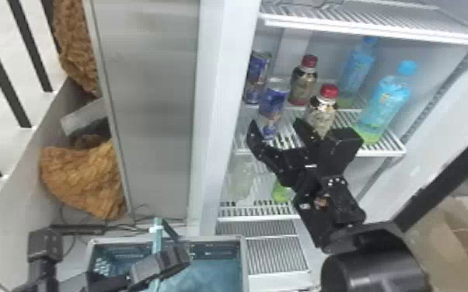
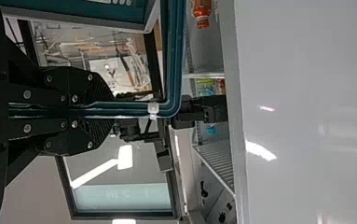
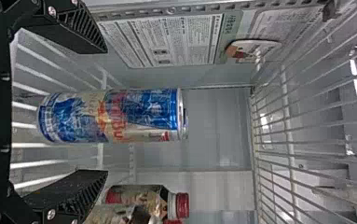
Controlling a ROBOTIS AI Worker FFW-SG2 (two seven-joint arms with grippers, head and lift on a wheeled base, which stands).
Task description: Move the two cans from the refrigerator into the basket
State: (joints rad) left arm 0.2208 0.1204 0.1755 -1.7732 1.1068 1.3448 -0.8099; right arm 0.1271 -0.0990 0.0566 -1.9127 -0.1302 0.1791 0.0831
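Our left pincer (image 2: 102,109) grips the basket handle (image 1: 157,237) lower left, likely for steadiness; near centre our right pincer (image 1: 276,124) gapes to admit a can (image 1: 273,101).

The can (image 3: 111,115) has smooth, shiny metal walls and a bare metallic rim. The shelf (image 1: 381,153) is smooth, white-coated wire. The blue-capped bottle (image 1: 386,99) looks like glossy, see-through plastic. The handle (image 2: 174,60) has a smooth teal finish with a soft sheen, and the white panel (image 2: 306,116) is smooth and glossy.
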